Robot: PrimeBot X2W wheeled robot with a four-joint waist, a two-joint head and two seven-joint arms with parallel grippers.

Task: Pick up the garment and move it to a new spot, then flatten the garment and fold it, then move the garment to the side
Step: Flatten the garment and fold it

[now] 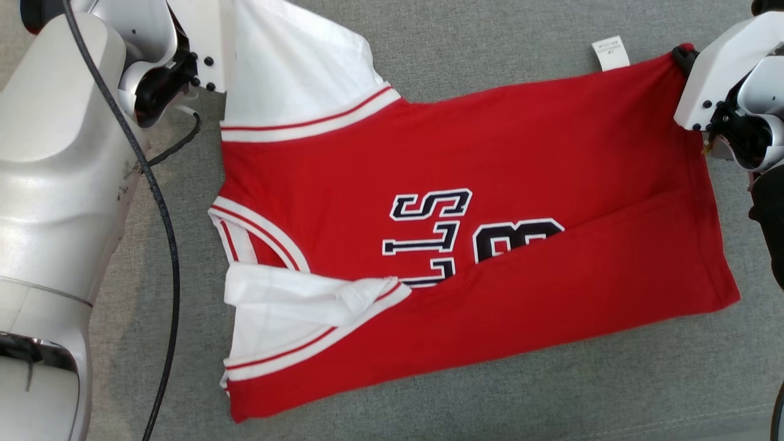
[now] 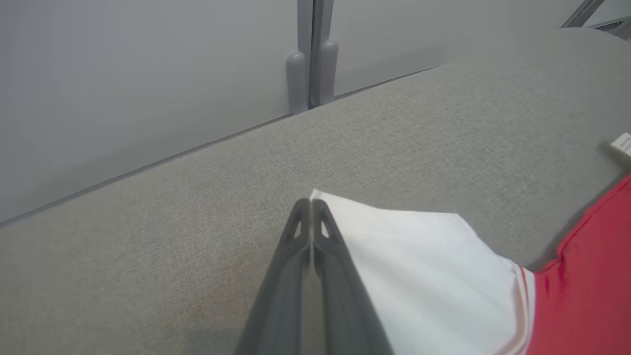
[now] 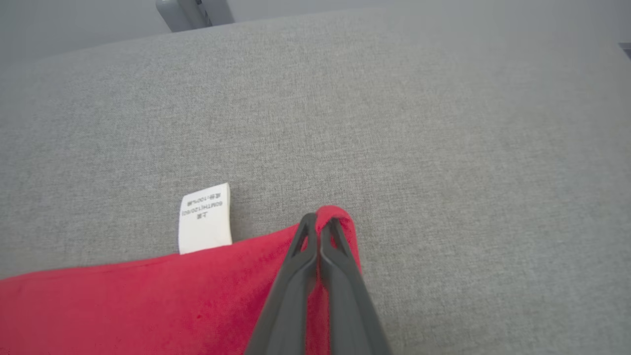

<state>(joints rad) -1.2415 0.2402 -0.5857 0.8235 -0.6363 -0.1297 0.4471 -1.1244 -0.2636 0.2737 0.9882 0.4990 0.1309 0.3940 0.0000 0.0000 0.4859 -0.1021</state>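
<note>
– While both grippers hold the far edge of the jersey [image 1: 490, 184], which lies face up and sideways on the grey upholstered surface [image 1: 490, 392], what do we read as the step in hand?

– We read it as the second fold, bringing the far side over the body. On the left gripper [image 2: 311, 204] the fingers are pressed together, pinching the outer corner of the upper white sleeve [image 2: 419, 256]. On the right gripper [image 3: 318, 222] the fingers are likewise closed, pinching the red hem corner [image 3: 331, 211] near the care label [image 3: 204, 217].

– What does a good fold call for?

– We judge that the two grippers should move together across the garment's width, low over the surface, until the far edge lies over the near side. Lifting too high would likely drag the body into new creases.

– And what do we see already folded?

– The lower sleeve [image 1: 288, 303] lies doubled over the chest, touching the lettering [image 1: 432, 205], and the near side of the body is folded over, its edge running across the letters. We expect these to stay in place, since the present grips take only the far edge.

– The risk?

– Each pinch takes little cloth, so we judge that a sharp tug could slip a corner free.
</note>
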